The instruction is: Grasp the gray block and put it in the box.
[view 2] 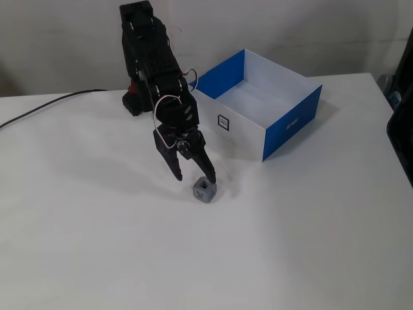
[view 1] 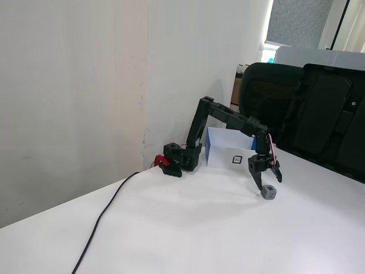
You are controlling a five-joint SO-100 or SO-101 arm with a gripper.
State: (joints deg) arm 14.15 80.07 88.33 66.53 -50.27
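Note:
The gray block (view 2: 205, 190) is a small cube that rests on the white table, also seen in the other fixed view (view 1: 270, 193). My gripper (view 2: 195, 175) is open and points down just behind and above the block. Its fingertips hang close to the block without holding it, as both fixed views show (view 1: 267, 181). The box (view 2: 240, 128) is white with blue sides, with a square label on its front. It stands open behind the gripper, next to the arm's base (view 1: 223, 149).
A black cable (view 1: 105, 220) runs from the arm's base (view 1: 177, 160) across the table toward the front left. A black office chair (view 1: 296, 108) stands behind the table's far edge. A white wall is close behind the base.

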